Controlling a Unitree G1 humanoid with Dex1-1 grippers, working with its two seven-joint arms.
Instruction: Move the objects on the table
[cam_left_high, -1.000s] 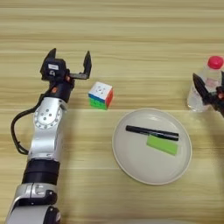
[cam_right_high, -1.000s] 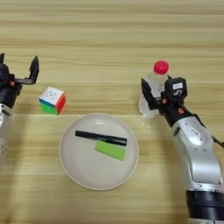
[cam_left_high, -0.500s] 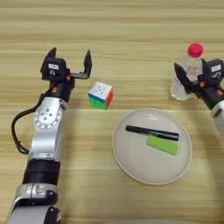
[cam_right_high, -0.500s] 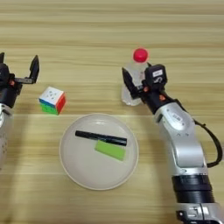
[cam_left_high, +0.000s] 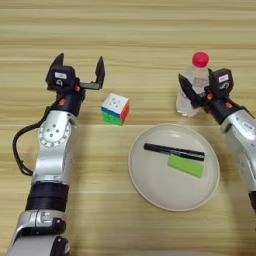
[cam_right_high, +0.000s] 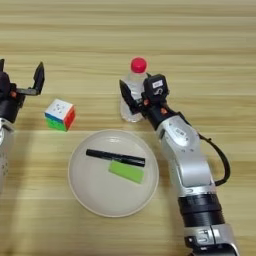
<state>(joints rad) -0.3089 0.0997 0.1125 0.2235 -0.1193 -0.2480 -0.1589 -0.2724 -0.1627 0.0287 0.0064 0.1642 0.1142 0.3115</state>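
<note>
Light-brown wooden bench with horizontal grain fills the left eye view. Left gripper sits at upper left, fingers spread wide and holding nothing, its arm running down the left side. Puzzle cube rests on the bench just right of and below that gripper, apart from it; white face up, green and red faces on the near sides. Right gripper is at the bottle, one black finger on the bottle's left side, the other hidden behind the gripper body; whether it pinches the bottle I cannot tell. Bottle stands upright, clear, red cap on top, just beyond the far rim of the off-white plate. On the plate: black pen lying crosswise, flat green block just nearer, close beside it. Right eye view: same layout shifted left. Left gripper is at the left edge, fingers spread. Cube lies near it, untouched. Right gripper is against the upright bottle, above the plate.
</note>
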